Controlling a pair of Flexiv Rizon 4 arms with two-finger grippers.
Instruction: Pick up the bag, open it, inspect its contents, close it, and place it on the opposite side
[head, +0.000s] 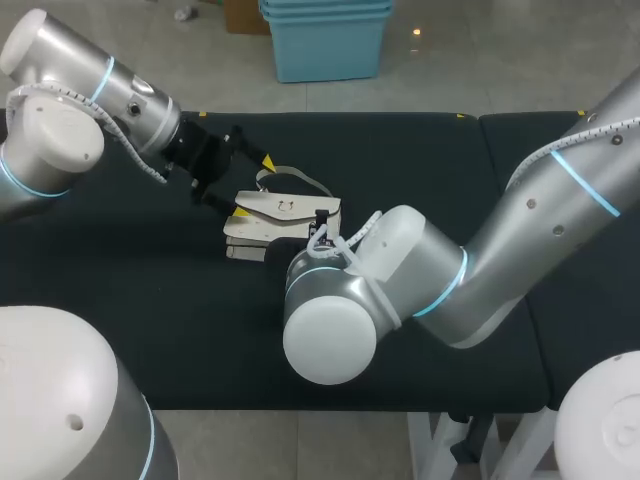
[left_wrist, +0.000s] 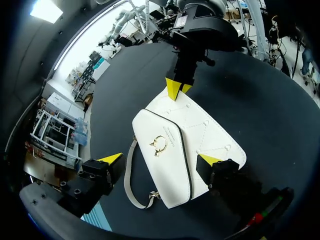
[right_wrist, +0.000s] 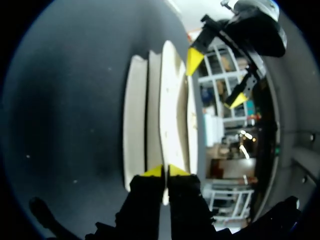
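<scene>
White flap bag (head: 285, 215) lying flat near the middle of the dark worktop (head: 430, 170), a claw at each end.

The bag is a smooth, leather-looking pouch, roughly rectangular with rounded corners. Its body is stitched in a diamond quilt and its flap is edged with dark piping, carrying a small gold clasp (left_wrist: 159, 145). A thin pale strap (left_wrist: 126, 177) loops out from a metal ring at one corner. Seen edge-on, the bag shows as flat stacked panels. The right claw (right_wrist: 165, 171) has its yellow tips pressed almost together, pinching a thin end edge of the bag. The left claw (left_wrist: 160, 159) stands spread wide at the opposite end, one tip at the bag's edge, the other apart beside the strap. The worktop is matte black padding with a seam.
</scene>
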